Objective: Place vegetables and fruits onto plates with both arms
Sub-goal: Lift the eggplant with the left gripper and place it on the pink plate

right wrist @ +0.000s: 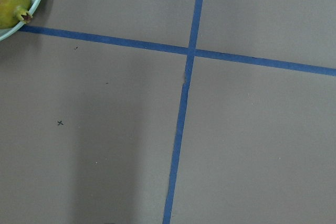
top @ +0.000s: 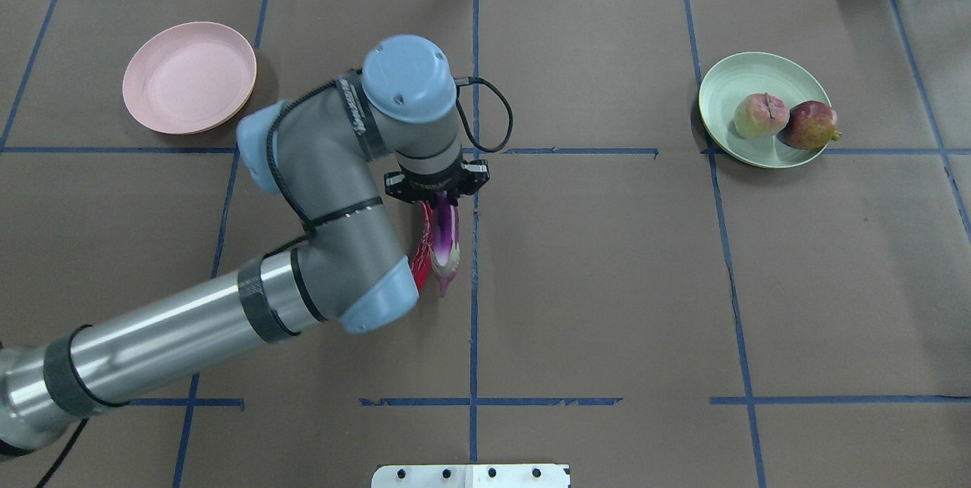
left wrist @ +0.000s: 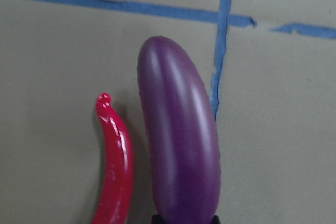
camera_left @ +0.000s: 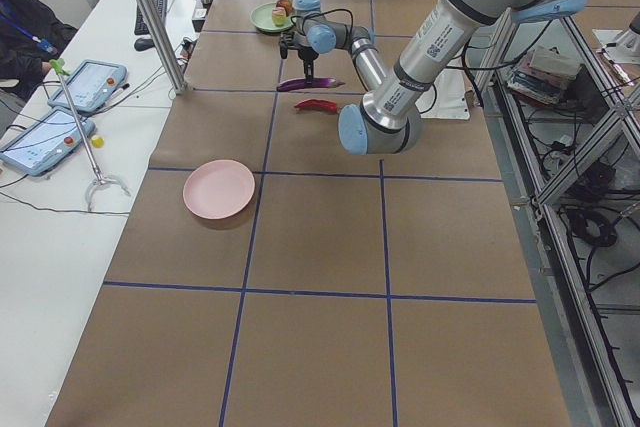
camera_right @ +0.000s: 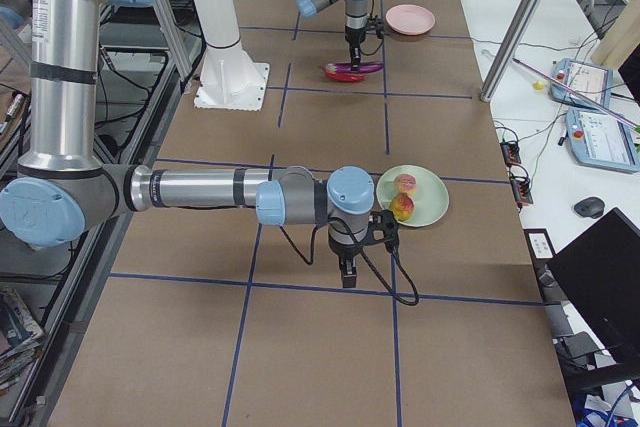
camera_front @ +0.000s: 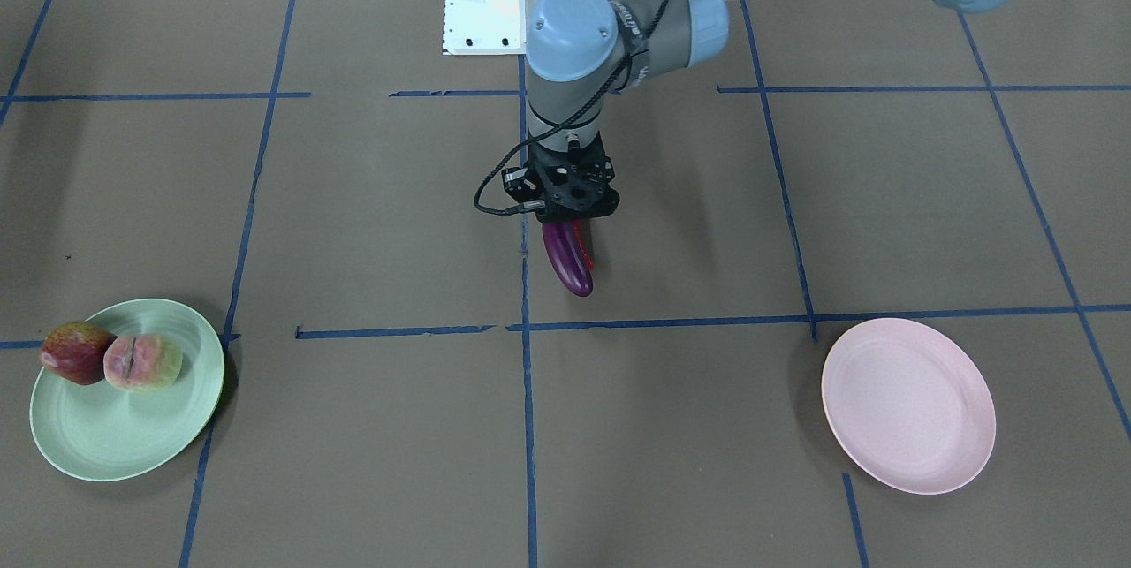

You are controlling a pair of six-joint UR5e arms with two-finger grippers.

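the left arm [top: 326, 169] reaches out over the middle of the brown desk [camera_front: 371, 223], wrist turned down, and the left tool [camera_front: 568, 213] sits right over the mid-part of the purple eggplant [camera_front: 568, 261]. its fingers are clenched on the eggplant. the eggplant runs alongside a blue tape line [camera_front: 527, 391], with the stem cap toward the robot and the rounded end away from it. whether it rests on the desk or hangs just above it is unclear. the red chili pepper [left wrist: 116, 156] lies just beside it on the robot's left, roughly parallel, its curled tip short of the eggplant's rounded end.

the pink plate [camera_front: 908, 405] lies bare on the robot's left side of the desk, well apart from the vegetables. the mint green plate [camera_front: 115, 444] is far off on the robot's right. on it the peach-like fruit [camera_front: 141, 362] and the pomegranate-like fruit [camera_front: 75, 352] touch side by side, the pomegranate-like one at the rim.

the right arm [camera_right: 190, 189] stretches level near that plate, with the right tool [camera_right: 346, 267] pointing down over bare desk beside it. it shows only in the right side view, and it is wide open.
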